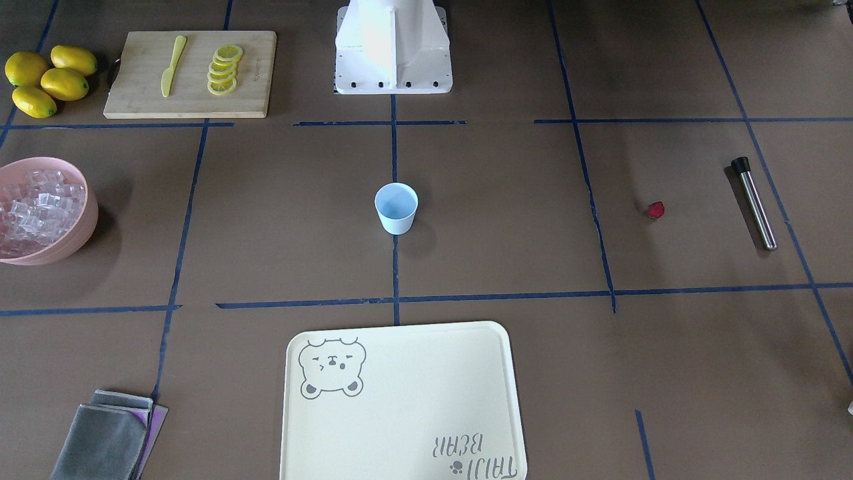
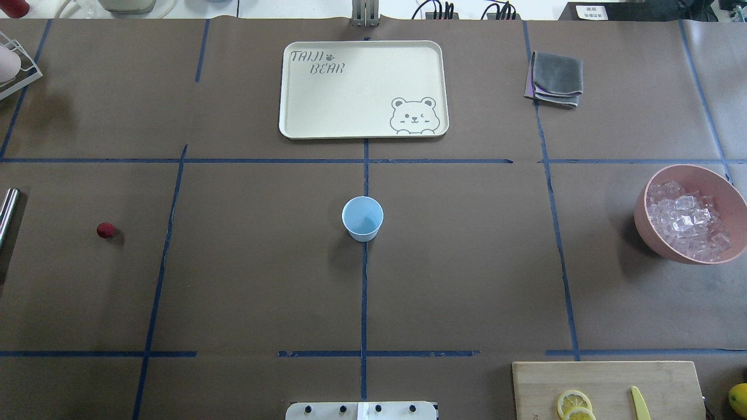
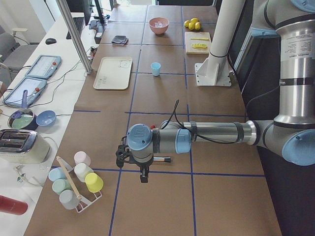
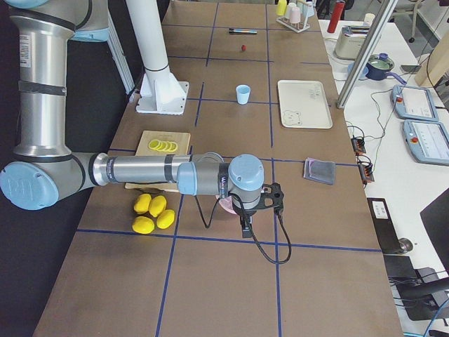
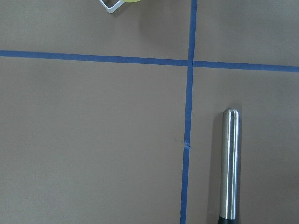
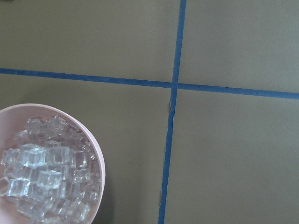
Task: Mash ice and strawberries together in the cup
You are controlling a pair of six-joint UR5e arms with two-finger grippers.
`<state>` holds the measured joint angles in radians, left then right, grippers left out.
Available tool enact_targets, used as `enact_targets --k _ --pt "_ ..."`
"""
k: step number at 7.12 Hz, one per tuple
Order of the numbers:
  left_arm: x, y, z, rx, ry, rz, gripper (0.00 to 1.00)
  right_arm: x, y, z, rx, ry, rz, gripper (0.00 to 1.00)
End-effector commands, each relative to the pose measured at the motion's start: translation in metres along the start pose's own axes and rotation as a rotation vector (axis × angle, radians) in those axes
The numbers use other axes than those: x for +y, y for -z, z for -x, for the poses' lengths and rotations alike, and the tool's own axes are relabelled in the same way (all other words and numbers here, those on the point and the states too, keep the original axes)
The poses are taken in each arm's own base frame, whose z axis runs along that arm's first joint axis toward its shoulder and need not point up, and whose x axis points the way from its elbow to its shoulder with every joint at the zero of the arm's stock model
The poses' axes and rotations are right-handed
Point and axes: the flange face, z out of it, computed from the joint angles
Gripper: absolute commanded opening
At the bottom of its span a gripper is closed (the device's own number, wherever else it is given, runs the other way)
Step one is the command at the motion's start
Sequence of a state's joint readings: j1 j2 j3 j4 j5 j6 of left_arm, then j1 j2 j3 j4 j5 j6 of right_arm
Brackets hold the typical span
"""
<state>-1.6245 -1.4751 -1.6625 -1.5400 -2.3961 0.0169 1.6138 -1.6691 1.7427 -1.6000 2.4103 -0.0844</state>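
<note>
Jaw state of left gripper [image 3: 143, 175], right gripper [image 4: 243, 227]: both open. Ice [image 6: 44, 177] in pink bowl [image 6: 101, 161] just below right jaws: prob. slippery, pinch flat sides. Strawberry [image 1: 656, 211] near left jaws, soft. Cup [image 1: 396, 209] well apart from both.

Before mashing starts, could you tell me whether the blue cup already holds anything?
Empty: the cup shows only its bare blue inside; the ice is in the pink bowl.

A small pale blue cup [image 2: 362, 217] stands upright and empty at the middle of the table [image 2: 467, 280]. One small dark-red strawberry [image 2: 105, 230] lies well to its left. Clear ice cubes [image 2: 688, 219] fill a pink bowl [image 2: 645, 233] far to the right.
</note>
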Motion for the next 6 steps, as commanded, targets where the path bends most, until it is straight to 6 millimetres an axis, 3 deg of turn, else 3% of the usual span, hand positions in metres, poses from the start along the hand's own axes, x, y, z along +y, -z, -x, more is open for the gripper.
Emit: enact_targets --k 1,4,6 --pt "-0.0011 0.0008 -0.0007 -0.002 -0.002 -0.002 1.00 -0.0031 0.0018 0.0014 0.004 0.006 -0.004 1.00" --pt "-0.0049 -0.0009 0.0067 -0.064 -0.003 0.001 1.00 -0.0031 0.0018 0.0012 0.005 0.006 -0.004 1.00" --pt "-0.0058 0.0036 -0.0001 -0.056 -0.014 -0.013 1.00 -0.0023 0.0009 0.0005 0.004 0.003 -0.003 1.00"
